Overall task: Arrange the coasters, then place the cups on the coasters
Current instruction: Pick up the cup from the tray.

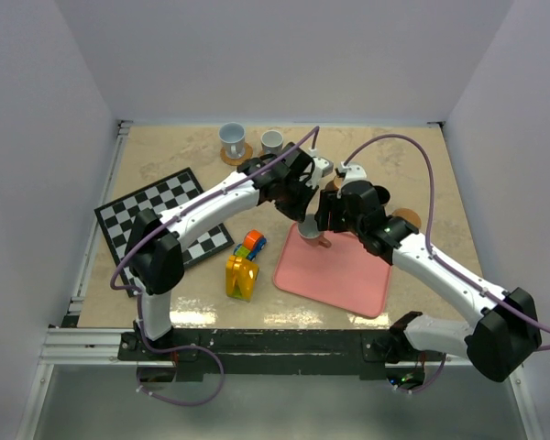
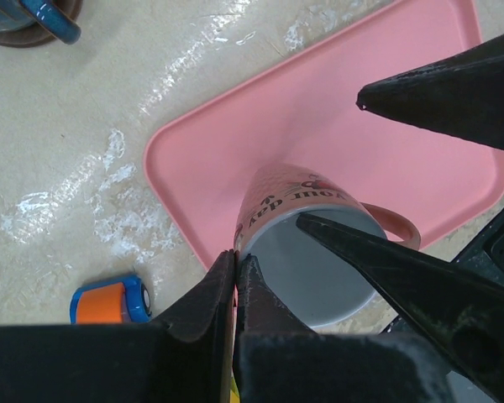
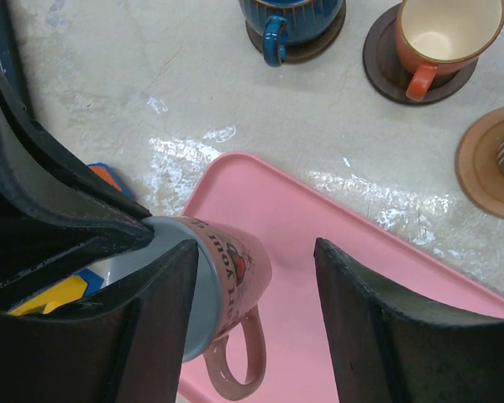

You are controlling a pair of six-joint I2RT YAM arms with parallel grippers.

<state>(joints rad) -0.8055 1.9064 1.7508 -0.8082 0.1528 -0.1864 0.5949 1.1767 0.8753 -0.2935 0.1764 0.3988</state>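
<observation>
Left pincer (image 2: 236,262) tight on tilted cup (image 2: 302,201) rim over tray (image 2: 319,109), right pincer (image 3: 254,250) wide astride cup.

Beige table (image 1: 165,165); tray (image 1: 348,275); checkerboard (image 1: 156,197); blocks (image 1: 243,270); coasters (image 3: 479,180)

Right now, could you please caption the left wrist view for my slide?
Left gripper pinches the pink cup by its rim over the pink tray.

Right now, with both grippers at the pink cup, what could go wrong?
The left gripper holds the pink cup tilted, by a pinch on its rim alone; a nudge could twist it loose onto the pink tray. The right gripper stands open astride the cup's wall by the handle; closing, it could snag the handle or strike the left gripper.
</observation>
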